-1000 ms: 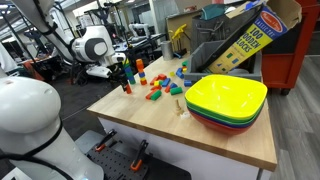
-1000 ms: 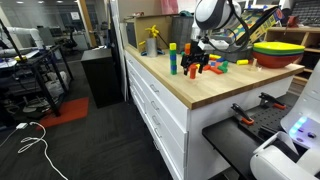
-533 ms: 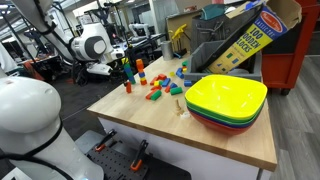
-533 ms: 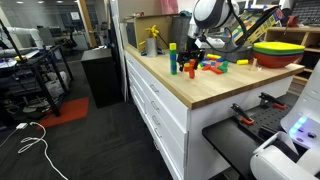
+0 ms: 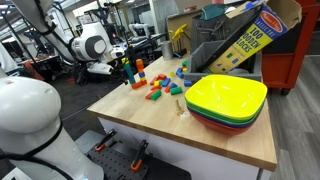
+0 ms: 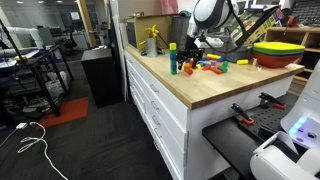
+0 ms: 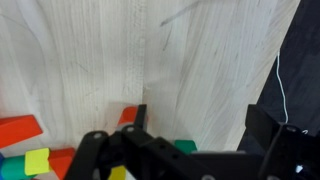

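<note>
My gripper hangs low over the wooden table near its corner, jaws open and nothing between them. In the wrist view the gripper frames bare wood, with a green block just under its body and a red-orange block beside one finger. A short tower of stacked blocks stands right next to the gripper. Loose coloured blocks lie scattered just beyond it.
A stack of bright bowls, yellow on top, sits on the table's other end. A tilted "100 wooden blocks" box stands behind. The table edge drops off close to the gripper, with a cable on the floor.
The gripper has shifted slightly along the table beside the block tower. Its jaws have stayed open and a red block that stood upright now lies on its side.
</note>
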`<state>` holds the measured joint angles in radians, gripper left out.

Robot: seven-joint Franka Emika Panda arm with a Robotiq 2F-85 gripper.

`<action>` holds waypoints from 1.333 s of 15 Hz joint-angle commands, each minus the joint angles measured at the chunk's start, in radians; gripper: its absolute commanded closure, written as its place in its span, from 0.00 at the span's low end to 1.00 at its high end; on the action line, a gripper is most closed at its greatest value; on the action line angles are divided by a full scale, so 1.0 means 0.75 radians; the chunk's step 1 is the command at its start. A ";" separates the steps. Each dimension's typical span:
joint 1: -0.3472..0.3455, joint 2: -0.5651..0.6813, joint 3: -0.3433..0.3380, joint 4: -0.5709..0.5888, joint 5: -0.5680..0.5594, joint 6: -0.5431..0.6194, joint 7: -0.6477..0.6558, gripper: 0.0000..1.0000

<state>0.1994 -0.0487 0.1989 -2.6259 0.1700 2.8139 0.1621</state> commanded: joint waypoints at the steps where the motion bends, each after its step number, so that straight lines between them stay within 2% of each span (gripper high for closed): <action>1: -0.004 -0.020 -0.004 -0.009 -0.020 0.007 0.000 0.00; 9: -0.071 0.132 -0.078 0.101 0.026 0.054 0.024 0.00; 13: -0.081 0.204 -0.084 0.172 0.056 0.034 0.042 0.00; 19: -0.096 0.241 -0.100 0.152 0.039 0.045 0.041 0.00; 20: -0.100 0.251 -0.101 0.156 0.046 0.053 0.037 0.25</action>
<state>0.1359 0.1279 0.1295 -2.5124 0.1967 2.8404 0.1841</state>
